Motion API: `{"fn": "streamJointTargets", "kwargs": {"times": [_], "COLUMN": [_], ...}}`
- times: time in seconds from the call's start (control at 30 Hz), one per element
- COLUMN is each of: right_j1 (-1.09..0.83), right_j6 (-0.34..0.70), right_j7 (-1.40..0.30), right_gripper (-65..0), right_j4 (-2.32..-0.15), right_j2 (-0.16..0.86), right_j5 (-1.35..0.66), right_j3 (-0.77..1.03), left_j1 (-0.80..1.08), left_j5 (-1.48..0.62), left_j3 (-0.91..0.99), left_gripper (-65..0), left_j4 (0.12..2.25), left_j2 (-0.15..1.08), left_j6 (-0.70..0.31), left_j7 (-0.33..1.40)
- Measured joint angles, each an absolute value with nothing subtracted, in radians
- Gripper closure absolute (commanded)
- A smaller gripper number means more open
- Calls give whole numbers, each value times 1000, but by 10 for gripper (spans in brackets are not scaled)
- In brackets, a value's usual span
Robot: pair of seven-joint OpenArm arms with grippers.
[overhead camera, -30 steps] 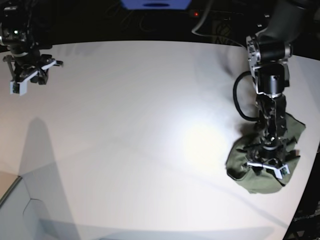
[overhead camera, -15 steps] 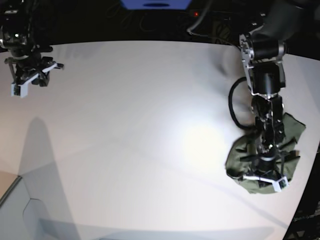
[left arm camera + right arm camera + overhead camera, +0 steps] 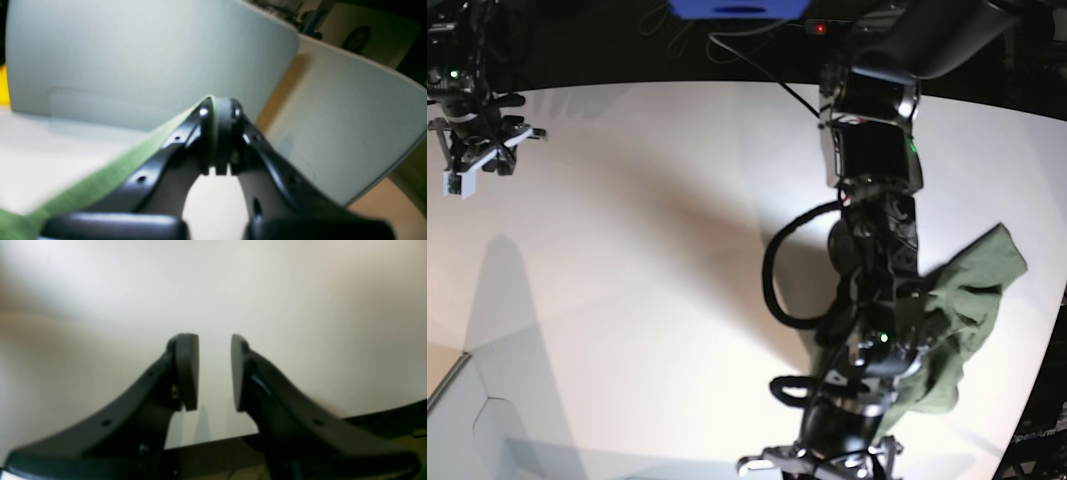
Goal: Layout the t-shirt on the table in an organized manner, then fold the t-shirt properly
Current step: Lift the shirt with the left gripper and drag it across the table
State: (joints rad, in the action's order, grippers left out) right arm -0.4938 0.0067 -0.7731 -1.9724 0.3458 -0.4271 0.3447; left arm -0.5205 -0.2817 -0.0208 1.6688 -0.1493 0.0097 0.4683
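Note:
The olive-green t-shirt (image 3: 972, 300) is pulled up off the white table (image 3: 647, 250) at the right, stretched and hanging from my left gripper (image 3: 819, 462). That gripper is raised high, close to the base camera, at the bottom of the view. In the left wrist view my left gripper (image 3: 218, 133) is shut on a thin edge of the t-shirt (image 3: 100, 180). My right gripper (image 3: 482, 160) is open and empty above the table's far left. In the right wrist view it (image 3: 215, 373) hangs open over bare table (image 3: 100, 290).
A grey open box (image 3: 467, 420) sits at the front left corner. A black cable loop (image 3: 772, 285) hangs beside the left arm. The table's curved edge (image 3: 1037, 390) runs close to the shirt on the right. A blue object (image 3: 737, 8) is behind the table.
My left arm has lifted up and in toward the middle of the table with the shirt in its grip, so the heap has been drawn out into a hanging shape. The right arm has barely moved.

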Motion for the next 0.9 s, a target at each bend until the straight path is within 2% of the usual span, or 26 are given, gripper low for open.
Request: {"fn": "streamJointTargets", "kwargs": {"times": [0.17,0.37,0.53,0.6,0.73,0.8,0.9], "right_j1": [-500,-500,-513,-516,-511,-514,-513], "right_j6": [6,7,7,6,6,7,7], "right_j7": [-775,-774,-775,-777,-775,-775,-775], "right_gripper": [-177,-177,-177,-177,-177,-177,-177], "right_j4": [-1972,-1972,-1972,-1972,-1972,-1972,-1972], "right_j2": [338,338,338,336,318,313,315], "right_j5": [-427,-428,-428,-427,-427,-431,-431], "right_j3": [400,435,464,461,458,453,453], "left_j1": [-666,-714,-668,-622,-538,-511,-447], "left_j5": [-289,-293,-297,-298,-300,-297,-298], "left_j3": [-182,-334,-508,-566,-640,-660,-648], "left_gripper": [-4,-4,-14,-58,-247,-319,-321], "left_j4": [1613,1510,1419,1378,1325,1326,1343], "left_j2": [-148,-147,-146,-147,-139,-137,-145], "left_j6": [7,4,4,2,2,4,2], "left_j7": [452,448,293,279,274,268,260]}}
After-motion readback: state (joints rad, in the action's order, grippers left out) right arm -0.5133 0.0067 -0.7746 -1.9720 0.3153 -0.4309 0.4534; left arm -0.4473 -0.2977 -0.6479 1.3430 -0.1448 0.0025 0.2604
